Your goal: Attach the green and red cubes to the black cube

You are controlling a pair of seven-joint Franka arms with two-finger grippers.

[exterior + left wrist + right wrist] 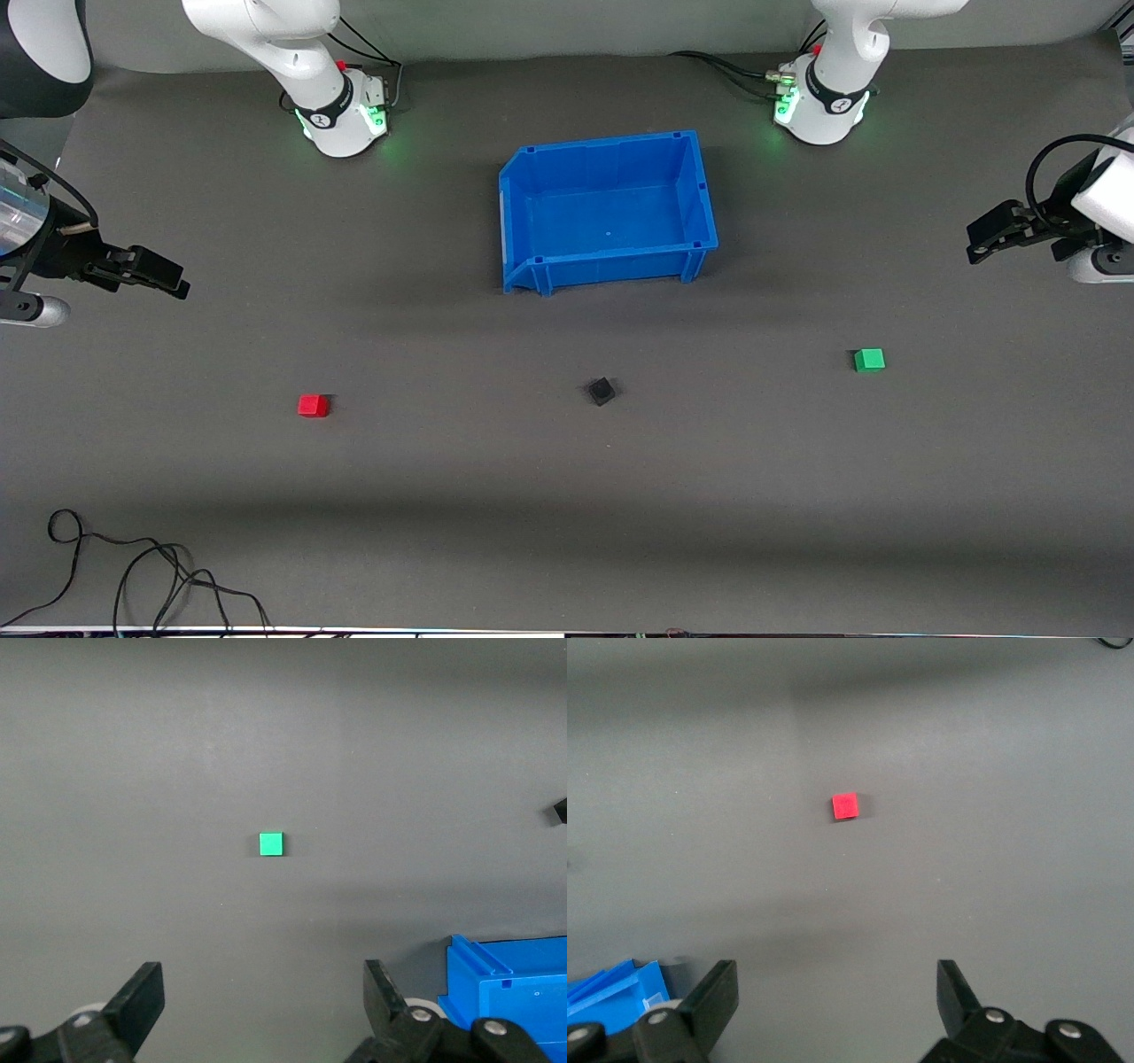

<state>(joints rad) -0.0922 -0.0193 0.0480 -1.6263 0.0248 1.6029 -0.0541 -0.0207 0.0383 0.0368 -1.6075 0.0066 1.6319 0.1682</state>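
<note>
The red cube [313,406] lies on the grey table toward the right arm's end. The black cube [601,391] lies mid-table, nearer to the front camera than the bin. The green cube [869,359] lies toward the left arm's end. All three are apart. My left gripper [982,241] hangs open and empty over the table's edge at its own end; its wrist view [262,983] shows the green cube [271,843] and a corner of the black cube [558,812]. My right gripper [170,276] hangs open and empty at its own end; its wrist view [837,979] shows the red cube [845,805].
An empty blue bin [611,261] stands mid-table, farther from the front camera than the cubes; it also shows in the left wrist view [514,992] and the right wrist view [616,988]. Loose black cables [133,576] lie at the table's front edge near the right arm's end.
</note>
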